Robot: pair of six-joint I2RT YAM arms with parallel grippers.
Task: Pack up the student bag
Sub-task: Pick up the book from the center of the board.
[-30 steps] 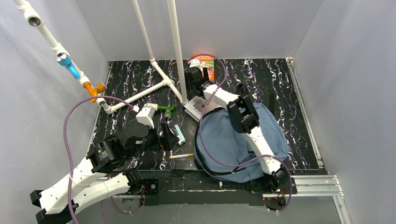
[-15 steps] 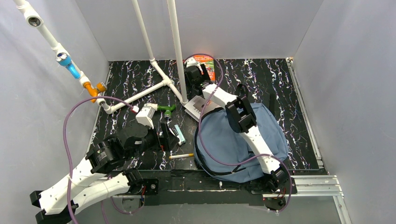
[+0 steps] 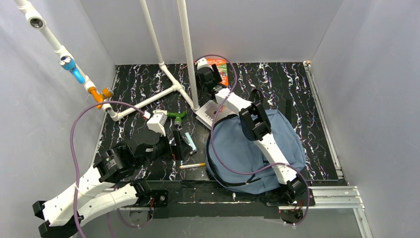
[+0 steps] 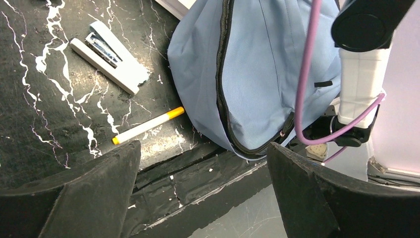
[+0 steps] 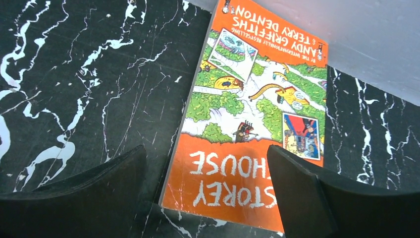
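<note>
Evidently the job is at the fetch-a-book stage: the right gripper [image 5: 205,158] hangs over the orange paperback [image 5: 252,114] at the far edge of the table [image 3: 297,89]. Its jaws are spread wide w/ nothing between them, one finger over bare marble left of the cover, the other by its lower right corner. The student bag [image 3: 233,148] lies flat at the near right of the table, under the span of the right arm and well apart from that book; whether its zip mouth is open enough I can't tell. The left gripper [image 4: 202,148] is likewise released and empty, hovering near the bag's left edge, w/ a white stapler [image 4: 109,54] and a yellow-tipped marker [image 4: 148,126] lying near the bag. Next move, I'd judge — R arm drops and shifts so the jaws straddle one book edge, then pinches. A thin flat cover on a hard top gives little to bite, so a slide or tilt may be needed. L arm prob. has to hold the bag mouth open.
</note>
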